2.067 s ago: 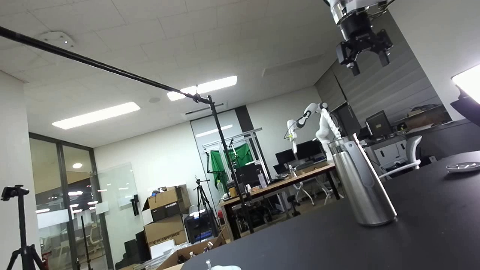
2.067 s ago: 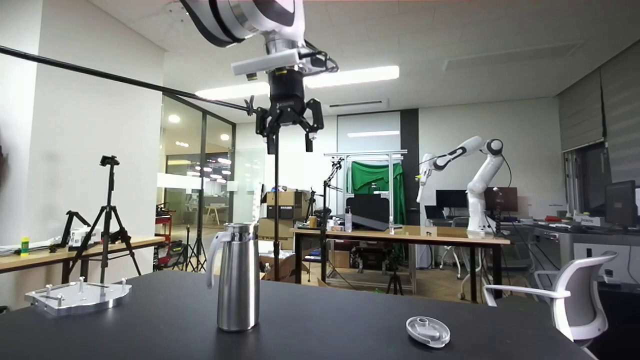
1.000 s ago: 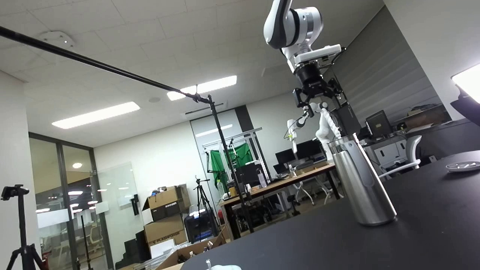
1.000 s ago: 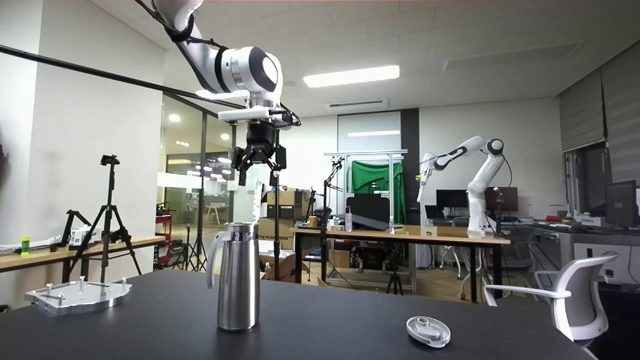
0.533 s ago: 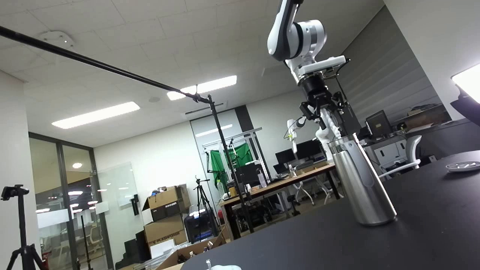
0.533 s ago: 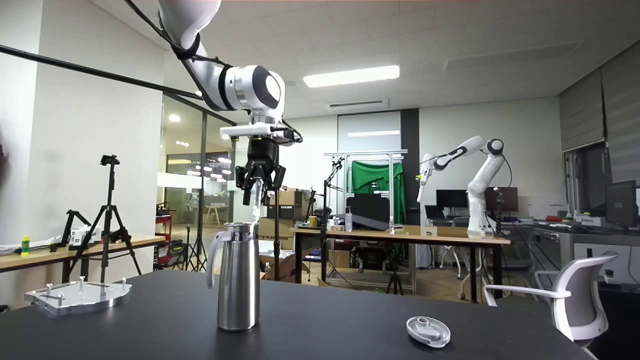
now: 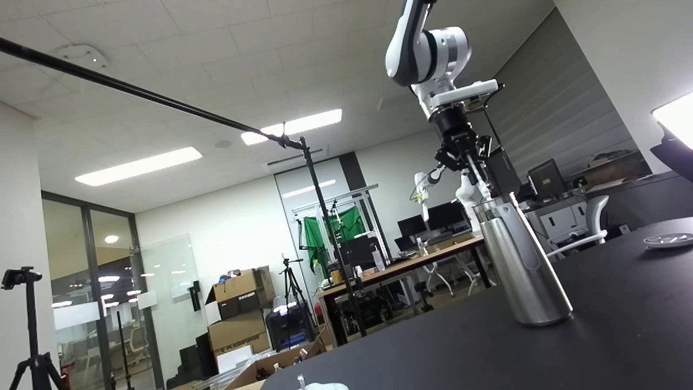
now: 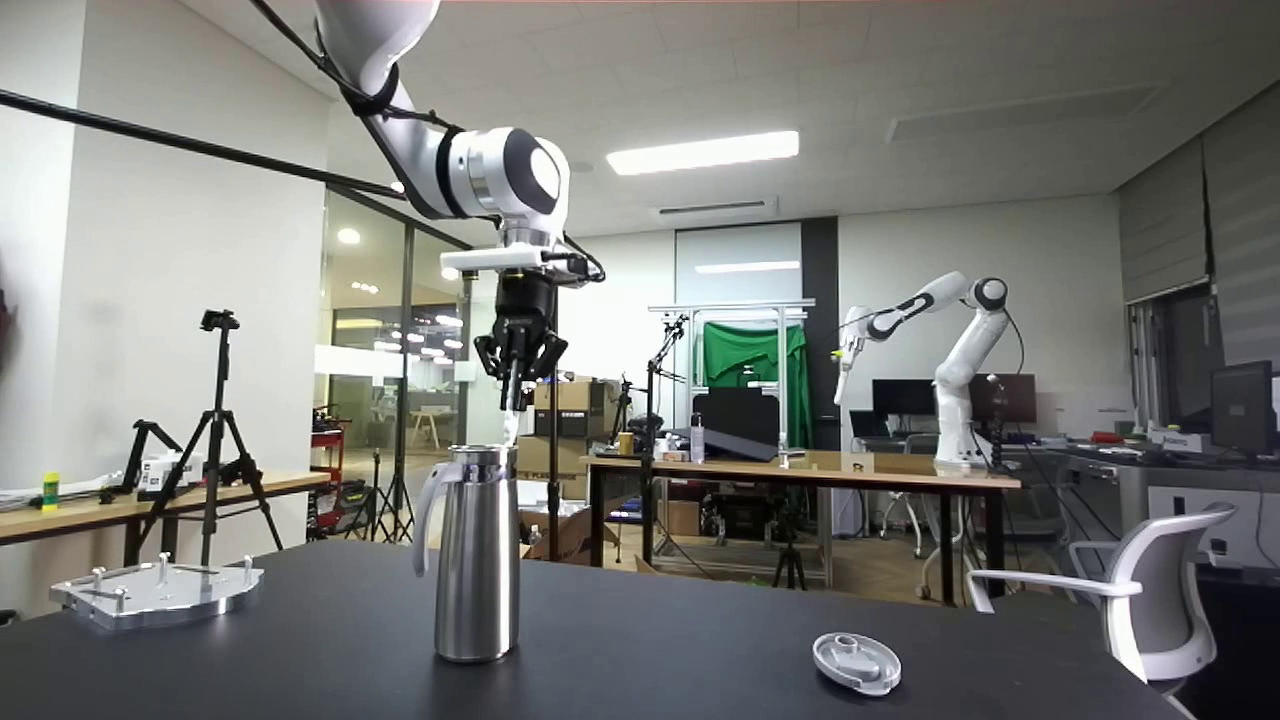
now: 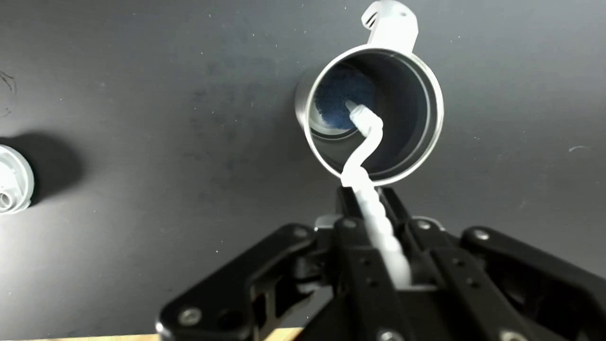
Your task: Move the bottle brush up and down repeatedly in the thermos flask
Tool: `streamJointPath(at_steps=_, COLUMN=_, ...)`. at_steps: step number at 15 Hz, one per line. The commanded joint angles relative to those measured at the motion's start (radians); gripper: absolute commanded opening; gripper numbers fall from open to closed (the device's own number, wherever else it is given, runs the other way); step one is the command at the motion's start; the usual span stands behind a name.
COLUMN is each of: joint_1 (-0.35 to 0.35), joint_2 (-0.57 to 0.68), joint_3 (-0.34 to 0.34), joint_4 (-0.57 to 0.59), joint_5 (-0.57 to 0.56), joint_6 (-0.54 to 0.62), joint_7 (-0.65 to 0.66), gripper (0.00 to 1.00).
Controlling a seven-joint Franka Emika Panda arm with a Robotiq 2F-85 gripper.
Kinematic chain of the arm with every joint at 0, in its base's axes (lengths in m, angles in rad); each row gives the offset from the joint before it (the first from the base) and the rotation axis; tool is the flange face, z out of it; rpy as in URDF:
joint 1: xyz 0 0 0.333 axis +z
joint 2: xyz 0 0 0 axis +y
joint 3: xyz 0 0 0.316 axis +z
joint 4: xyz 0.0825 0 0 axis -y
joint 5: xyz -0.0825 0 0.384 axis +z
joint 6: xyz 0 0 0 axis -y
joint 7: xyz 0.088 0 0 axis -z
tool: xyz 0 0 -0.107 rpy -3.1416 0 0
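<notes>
The thermos flask (image 8: 478,570), a brushed-steel jug with a light handle, stands upright on the black table in both exterior views. From above, the wrist view looks into its round mouth, where the blue head (image 9: 345,97) of the bottle brush (image 9: 377,222) lies deep inside. The brush's white, ribbed handle rises out past the rim, leaning slightly, and shows as a short white stretch (image 8: 511,428) above the neck. My gripper (image 9: 368,192) points down just above the mouth. Its two fingers are closed on the white handle, one on each side; the handle's upper end sits between them.
A grey lid (image 8: 857,663) lies on the table, also seen at the wrist view's left edge. A silver metal plate with short posts (image 8: 158,597) rests across the table. A white chair (image 8: 1160,590) stands by the table's edge. A black boom pole (image 7: 157,97) spans overhead.
My gripper has come down from higher up, with its fingers open, over the brush handle. In the last half second the fingers have closed on it. The flask has stayed put.
</notes>
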Motion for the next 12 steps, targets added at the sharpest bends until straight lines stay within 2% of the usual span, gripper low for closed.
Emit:
streamJointPath(at_steps=1, joint_1=-0.01, joint_2=-0.076, joint_3=0.006, joint_4=-0.043, joint_5=0.016, joint_6=-0.006, joint_7=-0.028, gripper=0.04)
streamJointPath(at_steps=8, joint_1=-0.039, joint_2=-0.276, joint_3=0.009, joint_4=-0.055, joint_5=0.078, joint_6=-0.068, joint_7=-0.188, gripper=0.04)
streamJointPath(at_steps=10, joint_1=-0.046, joint_2=-0.303, joint_3=0.001, joint_4=-0.049, joint_5=0.089, joint_6=-0.092, joint_7=-0.221, gripper=0.04)
streamJointPath(at_steps=12, joint_1=-0.051, joint_2=-0.312, joint_3=-0.006, joint_4=-0.087, joint_5=0.073, joint_6=-0.069, joint_7=-0.231, gripper=0.04)
